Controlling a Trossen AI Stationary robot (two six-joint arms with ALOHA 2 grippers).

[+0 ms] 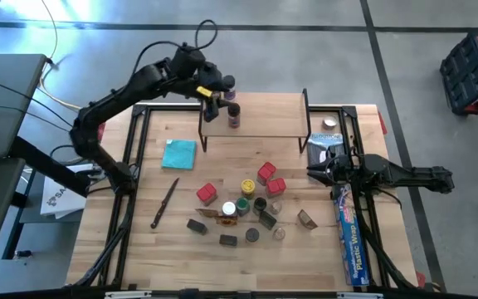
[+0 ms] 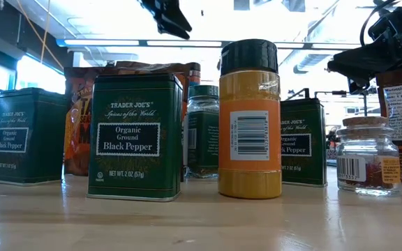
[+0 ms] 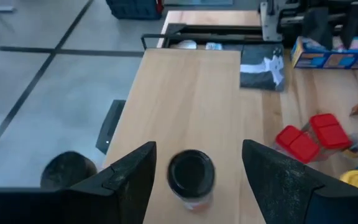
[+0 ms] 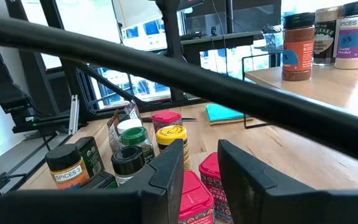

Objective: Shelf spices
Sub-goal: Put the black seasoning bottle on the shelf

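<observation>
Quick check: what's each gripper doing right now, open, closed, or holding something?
Left gripper: open, fingers either side of a black-lidded jar on the shelf.
Right gripper: open, empty.

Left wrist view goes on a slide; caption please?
Open left gripper flanks a black-lidded jar on the shelf.

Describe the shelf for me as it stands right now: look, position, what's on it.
The shelf is a low riser with a light wooden rectangular top on thin black metal legs, standing level at the table's far edge, mid-width. Three spice jars stand upright at its left end, the rest of the top bare. The left gripper hovers there, fingers open around a black-lidded jar.
</observation>
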